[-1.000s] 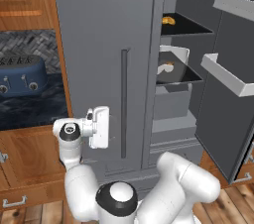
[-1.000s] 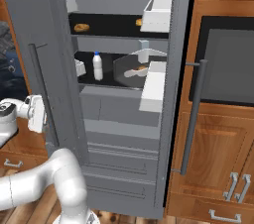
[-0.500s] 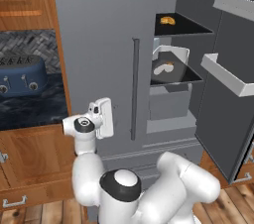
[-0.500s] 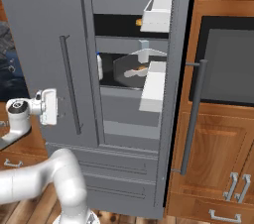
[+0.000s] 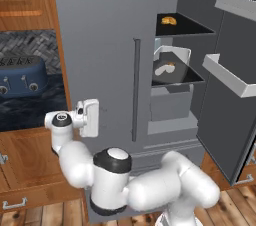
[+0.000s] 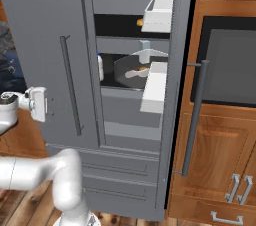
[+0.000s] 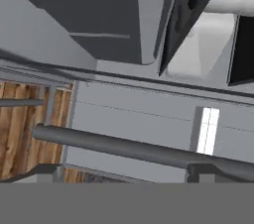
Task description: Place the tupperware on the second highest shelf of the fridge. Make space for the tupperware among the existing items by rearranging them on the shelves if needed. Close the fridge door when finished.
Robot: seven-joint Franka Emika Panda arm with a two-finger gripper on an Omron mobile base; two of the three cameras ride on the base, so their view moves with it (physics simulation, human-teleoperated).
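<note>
The grey fridge's left door [image 5: 100, 45] stands almost shut, its bar handle [image 5: 135, 90] upright. My gripper [image 5: 90, 117] is open and hovers at that door's outer face, left of the handle, holding nothing. From the right it shows as the gripper [image 6: 38, 104] by the same door [image 6: 45, 30]. In the hand view a grey handle bar [image 7: 114, 146] crosses just above the wide-apart fingertips [image 7: 45, 171]. The white tupperware [image 5: 171, 64] sits on the second highest shelf [image 5: 190, 76], one level below the panel with the orange lump [image 5: 168, 20]. Beside the tupperware [image 6: 134, 71] stands a white bottle [image 6: 100, 66].
The right fridge door [image 5: 225, 120] hangs wide open, its white bins [image 5: 235, 5] jutting into the room. A blue toaster [image 5: 20, 77] sits on the counter at left. Wooden cabinets and a dark oven [image 6: 230, 65] flank the fridge; two drawers [image 6: 120, 175] lie below.
The left fridge door has swung from partly open to almost shut, hiding the left part of the interior. My gripper rode along its outer face, still open.
</note>
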